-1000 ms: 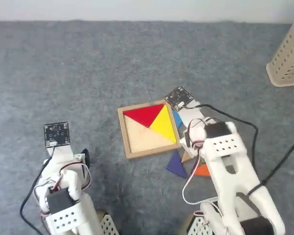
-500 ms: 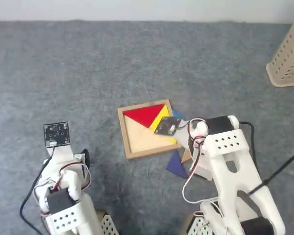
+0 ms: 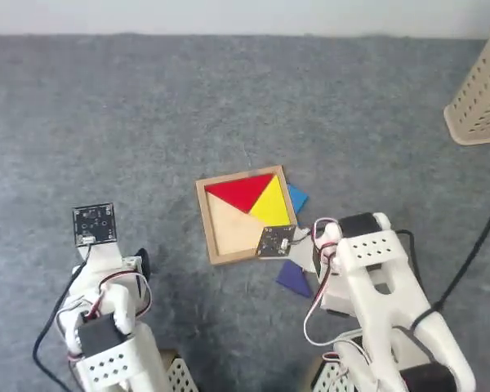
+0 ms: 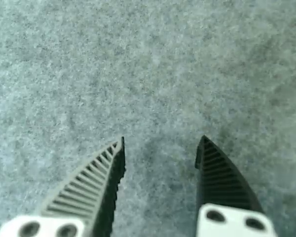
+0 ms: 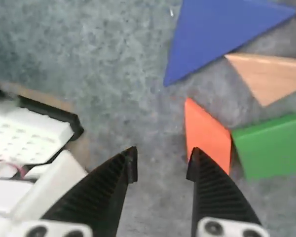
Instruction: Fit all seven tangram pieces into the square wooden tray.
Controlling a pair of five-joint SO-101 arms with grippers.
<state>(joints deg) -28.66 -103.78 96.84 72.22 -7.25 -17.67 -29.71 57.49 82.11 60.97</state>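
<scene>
The square wooden tray (image 3: 220, 255) lies mid-table with a red triangle (image 3: 239, 192) and a yellow triangle (image 3: 273, 205) in its far half; the near half is bare wood. A light blue piece (image 3: 297, 198) lies against its right side. A dark blue triangle (image 3: 293, 278) (image 5: 222, 29) lies near the tray's near right corner. Beside it are a plain wooden triangle (image 5: 266, 76), an orange piece (image 5: 207, 136) and a green square (image 5: 269, 145). My right gripper (image 5: 163, 153) is open above the carpet, one fingertip at the orange piece's edge. My left gripper (image 4: 161, 148) is open over bare carpet.
A cream slatted basket (image 3: 482, 90) stands at the far right edge. The right arm (image 3: 367, 245) covers some of the loose pieces in the high view. The left arm (image 3: 98, 278) stays at the near left, well away from the tray. A white arm base (image 5: 24, 143) is close to the right gripper.
The right arm's wrist has swung from the tray's far right corner back to its near right corner, now covering the orange piece in the high view. The left arm has not moved.
</scene>
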